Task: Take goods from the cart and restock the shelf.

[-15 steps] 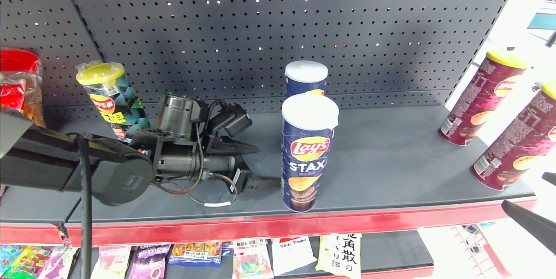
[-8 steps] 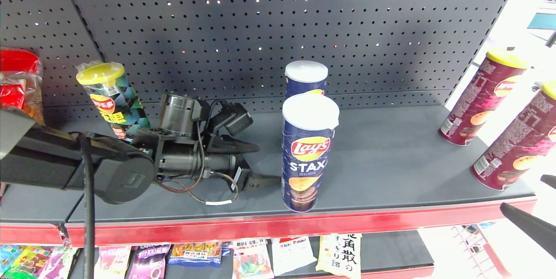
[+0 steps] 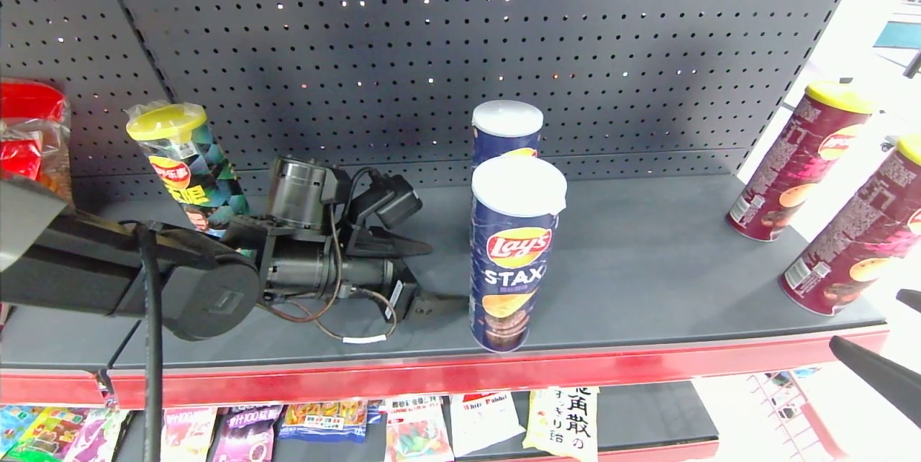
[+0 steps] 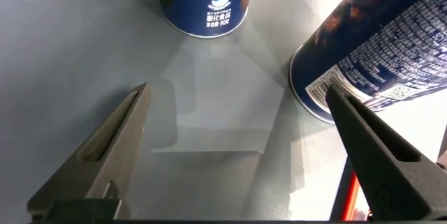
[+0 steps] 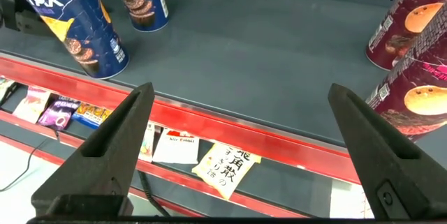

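Rik: Front blue can [image 3: 514, 253] has scooted a touch to the robot's right since a second ago, and the left gripper [image 3: 442, 273] crept that way with it. Looks like a nudge, not a carry. Anyone read it differently?

Jo: Same read. Its jaws are spread wide with nothing between them. One finger sits right up against the can's base as far as I can tell, the other is well apart from it. I'd guess it's lining the can up with the rear blue can [image 3: 506, 127] just behind, so the row faces out tidy.

Rik: Where's the can now though?

Jo: Standing on the shelf [image 3: 647, 260], close to the red front lip, maybe leaning a hair — hard to call. Low contact makes sense: push at the base and a tall tube slides instead of tipping.

Rik: And the right gripper [image 5: 241, 90]?

Jo: Hanging off the shelf front near the maroon cans [image 3: 799, 160], jaws wide, holding nothing — probably parked out of the way.
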